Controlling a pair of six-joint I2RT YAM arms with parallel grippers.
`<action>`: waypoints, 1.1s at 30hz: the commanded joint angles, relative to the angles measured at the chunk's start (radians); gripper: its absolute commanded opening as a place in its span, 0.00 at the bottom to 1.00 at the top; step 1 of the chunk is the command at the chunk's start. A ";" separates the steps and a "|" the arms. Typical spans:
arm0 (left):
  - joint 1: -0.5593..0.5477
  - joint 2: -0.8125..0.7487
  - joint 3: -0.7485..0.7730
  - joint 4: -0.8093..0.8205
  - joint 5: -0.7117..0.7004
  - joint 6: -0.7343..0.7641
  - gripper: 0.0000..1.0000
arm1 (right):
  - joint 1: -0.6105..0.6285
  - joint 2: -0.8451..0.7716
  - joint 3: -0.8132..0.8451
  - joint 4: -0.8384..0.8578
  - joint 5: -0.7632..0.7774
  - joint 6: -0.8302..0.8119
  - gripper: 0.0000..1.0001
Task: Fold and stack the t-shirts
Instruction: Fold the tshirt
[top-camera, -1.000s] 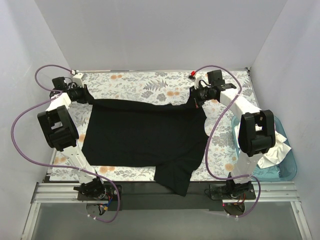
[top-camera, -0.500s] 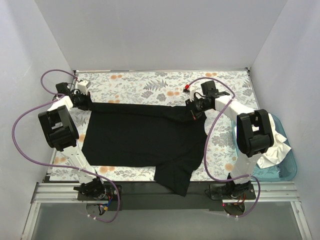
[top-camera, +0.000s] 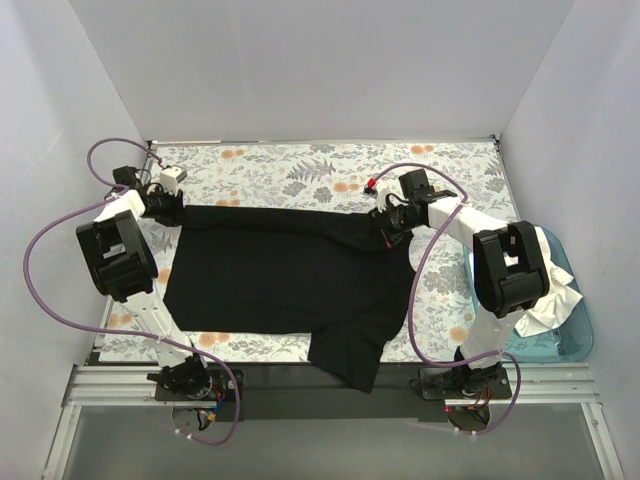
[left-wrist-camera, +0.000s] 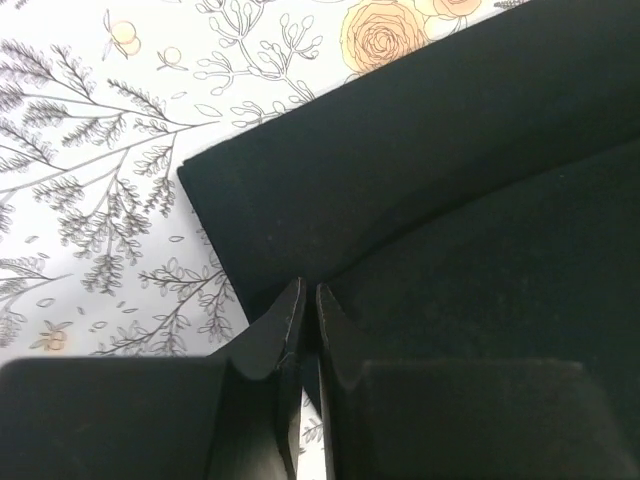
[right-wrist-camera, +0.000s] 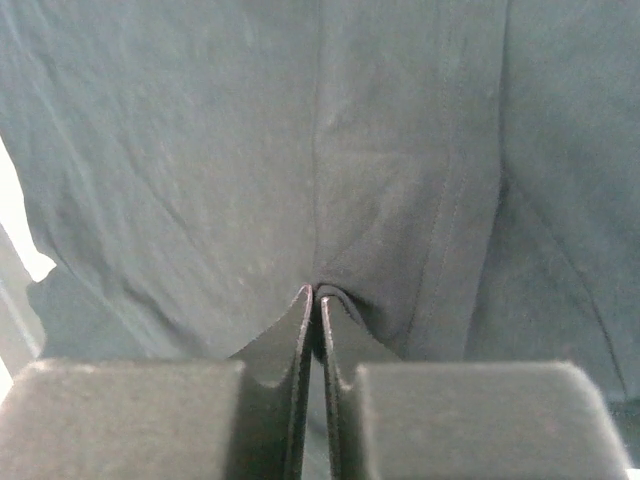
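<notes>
Though overhead hides grip, wrist views show left end effector (left-wrist-camera: 308, 292), right end effector (right-wrist-camera: 317, 293) pinching black t-shirt (top-camera: 290, 270).

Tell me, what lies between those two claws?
The black t-shirt: its far edge runs from the left gripper to the right gripper, both pinching it; the top view shows it.

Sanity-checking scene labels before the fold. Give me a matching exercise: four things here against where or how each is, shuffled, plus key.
Things:
1. left gripper
2. right gripper
3. teal tub
4. floral sheet

Places/states:
A. right of the right arm, white cloth inside
B. shut on the black t-shirt at its far left corner
C. spread flat under the t-shirt
D. shut on the t-shirt at its far right end

Pairs: 1-B, 2-D, 3-A, 4-C
</notes>
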 joint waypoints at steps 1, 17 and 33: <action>0.009 -0.019 0.085 -0.137 0.002 0.108 0.10 | 0.006 -0.052 -0.033 -0.009 0.002 -0.042 0.17; -0.176 -0.169 0.115 -0.239 0.328 0.130 0.46 | -0.043 -0.233 0.004 -0.132 -0.053 -0.131 0.78; -0.753 0.077 0.251 0.163 0.119 -0.416 0.57 | -0.276 0.104 0.256 -0.112 0.047 0.110 0.68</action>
